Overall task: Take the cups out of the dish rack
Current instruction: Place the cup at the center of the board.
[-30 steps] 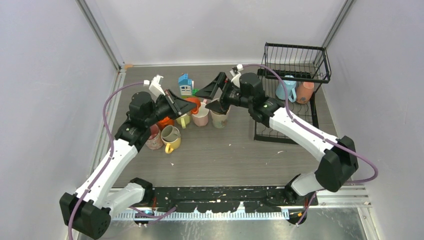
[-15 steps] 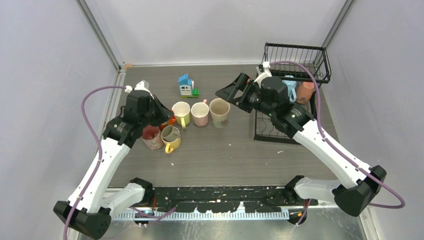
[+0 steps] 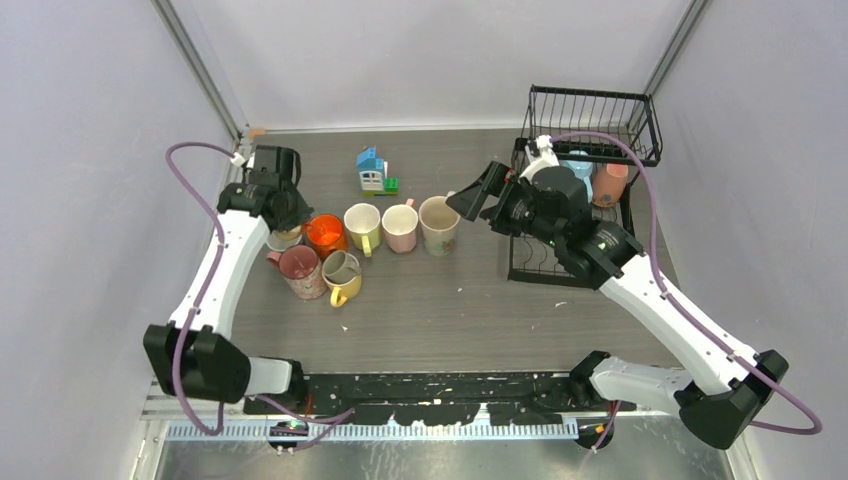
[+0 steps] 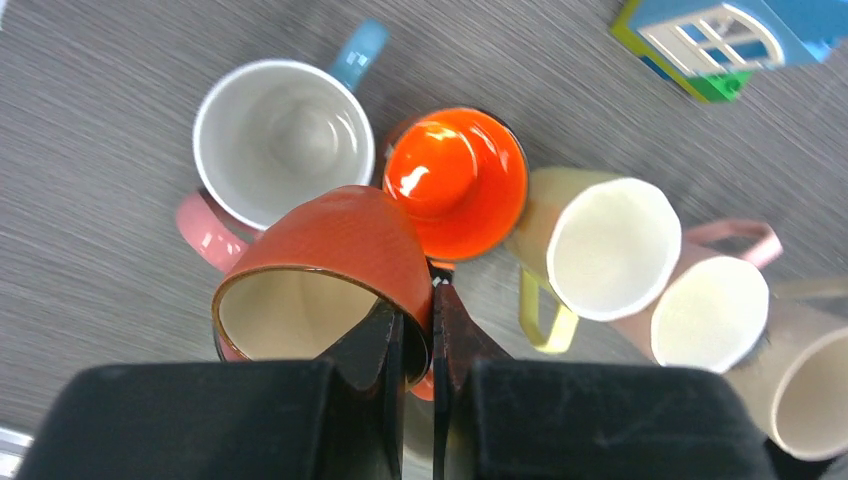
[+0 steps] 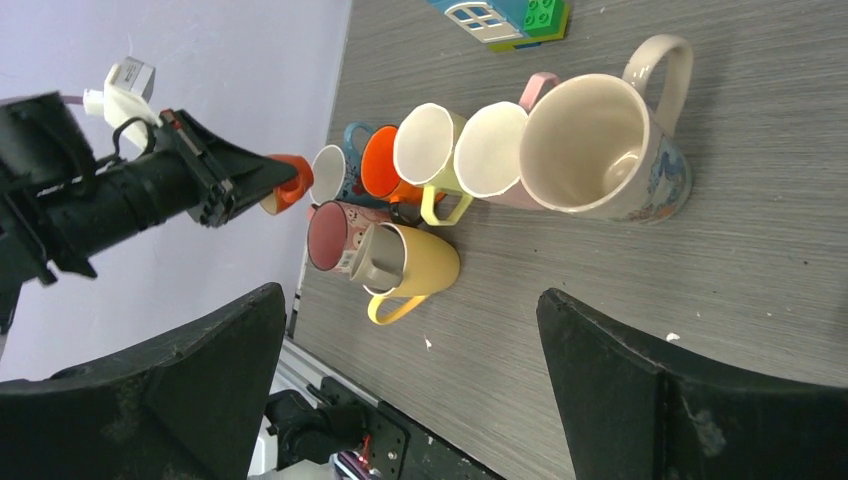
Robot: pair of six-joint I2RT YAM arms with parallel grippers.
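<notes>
Jaws of the left gripper (image 4: 418, 330) are clamped on the rim of a tilted red-brown mug (image 4: 330, 235). Both wrist cameras show this; from above, the arm hides the grip. On the right gripper (image 3: 470, 195) the jaws gape wide, holding nothing, between the mug row (image 3: 400, 225) and the dish rack (image 3: 590, 105). A second ago both arms crowded over the mugs; now they have drawn apart. Seven mugs stand on the surface (image 3: 450, 300) and one is held. Two more, a blue mug (image 3: 575, 178) and a pink mug (image 3: 610, 183), sit on the rack's base.
</notes>
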